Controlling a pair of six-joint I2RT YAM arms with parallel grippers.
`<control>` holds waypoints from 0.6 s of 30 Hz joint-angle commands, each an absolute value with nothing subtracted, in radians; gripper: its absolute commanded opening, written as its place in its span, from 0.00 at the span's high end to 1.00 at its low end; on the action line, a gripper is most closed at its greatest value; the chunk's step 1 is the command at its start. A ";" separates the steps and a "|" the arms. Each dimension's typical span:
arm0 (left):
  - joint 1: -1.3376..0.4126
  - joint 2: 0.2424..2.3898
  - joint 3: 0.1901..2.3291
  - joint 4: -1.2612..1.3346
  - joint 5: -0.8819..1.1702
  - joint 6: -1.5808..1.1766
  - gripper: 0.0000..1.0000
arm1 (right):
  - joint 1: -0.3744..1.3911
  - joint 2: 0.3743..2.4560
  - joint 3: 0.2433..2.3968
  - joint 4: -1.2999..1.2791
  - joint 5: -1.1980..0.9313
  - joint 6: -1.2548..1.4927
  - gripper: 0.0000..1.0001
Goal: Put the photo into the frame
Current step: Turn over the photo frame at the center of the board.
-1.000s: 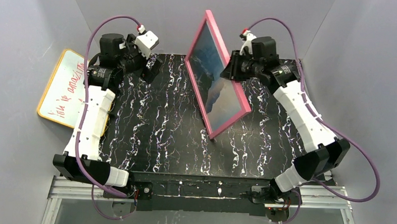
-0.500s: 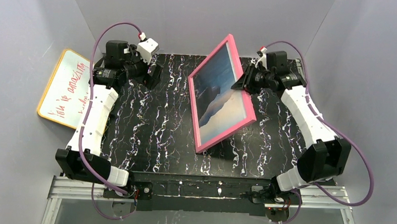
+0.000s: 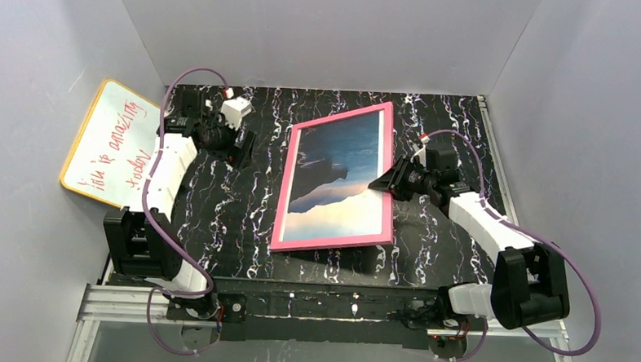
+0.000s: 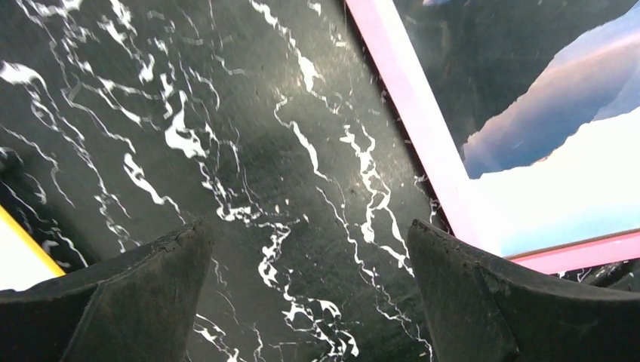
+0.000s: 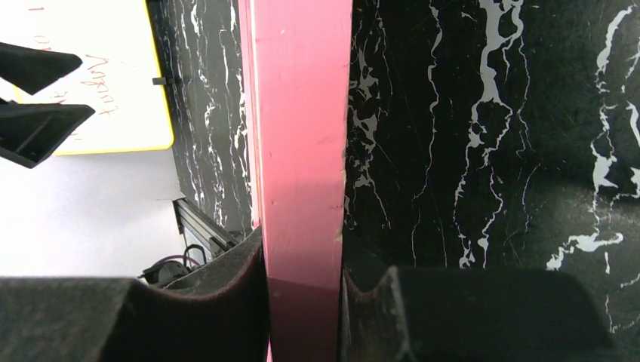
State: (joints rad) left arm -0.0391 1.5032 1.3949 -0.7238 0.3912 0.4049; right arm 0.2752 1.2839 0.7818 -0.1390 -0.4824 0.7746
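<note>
Gripping the right-hand edge of the frame (image 3: 331, 245), the right pincer (image 3: 385, 186) has its two dark fingers clenched on the pink rail, one pad on each face, as the right wrist view shows up close. There is one frame, and it sits face up near the middle of the desk (image 3: 217, 225), its long sides running roughly away from the arm bases. A shadow under its near edge suggests that side stands a little off the surface; whether the far-left corner touches the desk cannot be told.

One photo (image 3: 338, 178) fills the frame: dark hills, blue water and a pale band at the near end, bordered all round by the pink rim.

The left pincer (image 3: 241, 149) is released, its two fingers spread wide over bare marbled desk and grasping nothing. It hangs near the far-left part of the desk, apart from the frame's left rail, which crosses the corner of its wrist view.

One whiteboard (image 3: 110, 147), yellow-rimmed with red handwriting, rests off the desk's left side against the grey wall.
</note>
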 commanded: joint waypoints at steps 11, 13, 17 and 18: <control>-0.003 1.484 1.199 -0.685 0.339 0.440 0.02 | 0.281 1.430 0.702 0.128 -0.460 0.642 0.42; -0.002 1.473 1.186 -0.674 0.341 0.437 0.02 | 0.278 1.442 0.696 0.145 -0.448 0.646 0.40; -0.002 1.463 1.176 -0.657 0.353 0.418 0.02 | 0.278 1.458 0.706 0.132 -0.421 0.649 0.02; -0.002 1.464 1.175 -0.653 0.357 0.413 0.02 | 0.278 1.457 0.716 0.112 -0.408 0.642 0.01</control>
State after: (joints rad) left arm -0.0082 1.5021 1.1862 -0.6655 0.3470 0.4255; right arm 0.2768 1.4666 0.6827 0.0456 -0.4377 0.6701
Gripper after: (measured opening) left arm 0.982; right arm 0.933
